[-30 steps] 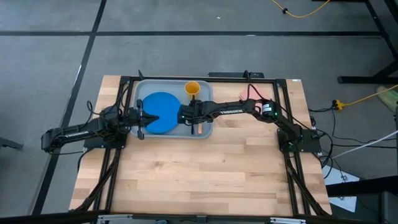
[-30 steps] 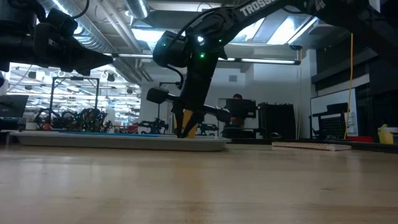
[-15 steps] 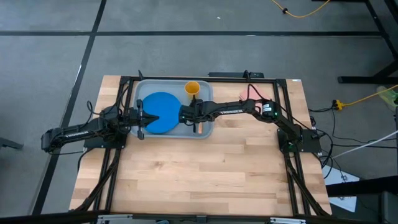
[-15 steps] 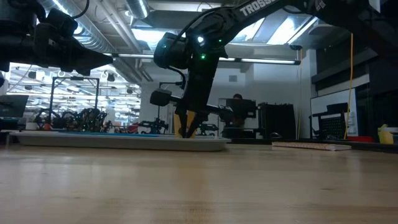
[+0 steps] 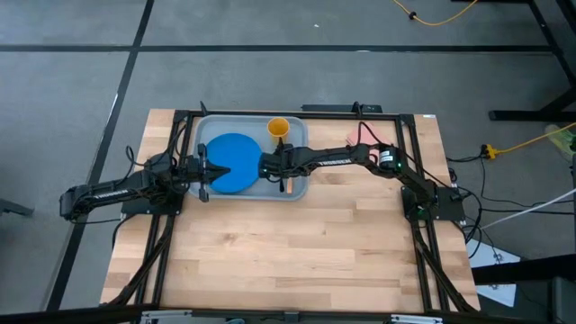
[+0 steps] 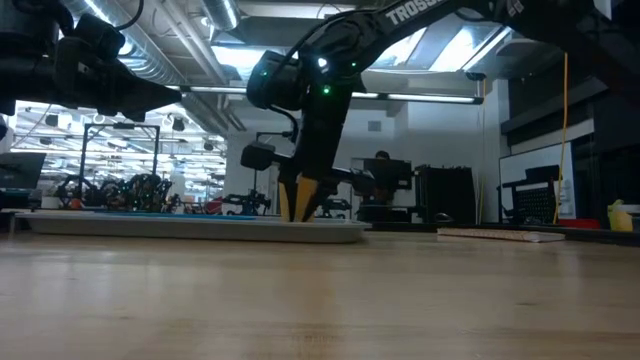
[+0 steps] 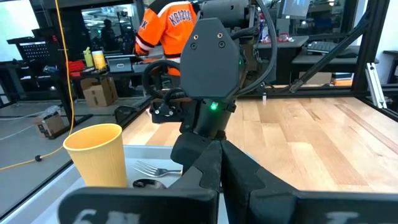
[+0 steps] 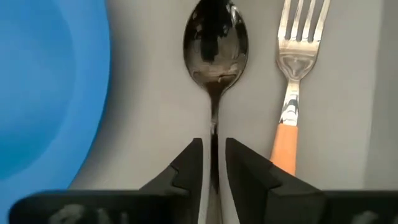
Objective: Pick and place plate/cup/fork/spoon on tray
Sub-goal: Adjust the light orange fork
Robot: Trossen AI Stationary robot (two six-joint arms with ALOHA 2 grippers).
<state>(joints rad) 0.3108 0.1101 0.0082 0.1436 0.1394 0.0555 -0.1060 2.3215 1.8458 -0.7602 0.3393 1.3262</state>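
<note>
The spoon (image 8: 216,43) lies flat in the tray (image 5: 205,126), its long handle running straight back between the fingers of the right pincer (image 8: 213,163), which are a little apart around it. The fork (image 8: 293,74) lies just beside it, pointing the same way. The plate (image 8: 43,87) is on the spoon's other side. The left pincer (image 5: 203,168) waits at the plate's edge; it is shut.

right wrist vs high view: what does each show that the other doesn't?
Only the right wrist view: the spoon lying in the tray, its handle between the right pincer fingers, narrowly apart, beside the fork's tines.
Only the high view: the cup, the left pincer at the plate's edge, the whole tray.
Both: the plate and the fork.
</note>
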